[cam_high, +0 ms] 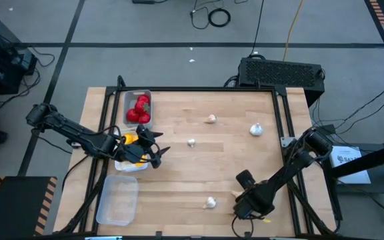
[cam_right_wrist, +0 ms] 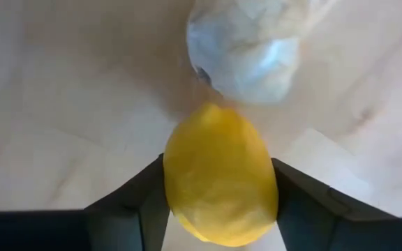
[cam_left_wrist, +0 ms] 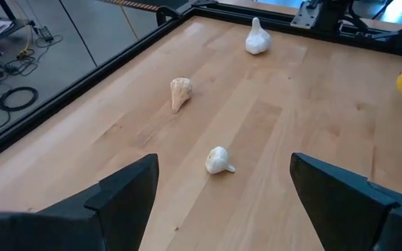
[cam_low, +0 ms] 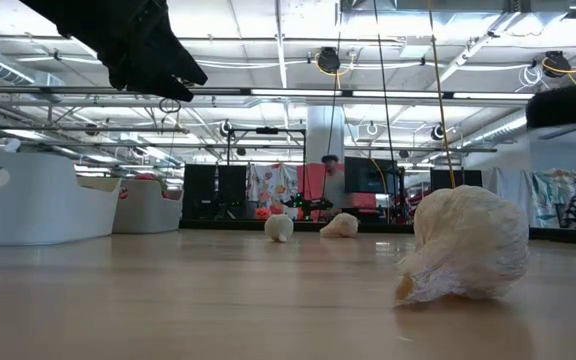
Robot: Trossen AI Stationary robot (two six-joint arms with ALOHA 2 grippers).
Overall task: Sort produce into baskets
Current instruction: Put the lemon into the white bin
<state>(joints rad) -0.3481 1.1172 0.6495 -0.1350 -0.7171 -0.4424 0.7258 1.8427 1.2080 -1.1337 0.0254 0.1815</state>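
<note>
Red pcs binned in far tray (cam_high: 127,100), yellows mostly in mid tray (cam_high: 127,165), near tray (cam_high: 117,200) empty, 5 garlic bulbs (cam_high: 191,142) loose; right gripper (cam_right_wrist: 218,202) jaws clamp a lemon (cam_right_wrist: 220,174), left gripper (cam_left_wrist: 222,202) jaws wide, holding nothing.

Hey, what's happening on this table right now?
A two-armed robot is sorting toy produce into pale plastic trays. The right gripper is shut on a yellow oval lemon near the table's front edge. The left gripper is open by the middle tray. Five whitish garlic bulbs remain loose; red pieces fill the far tray.
</note>
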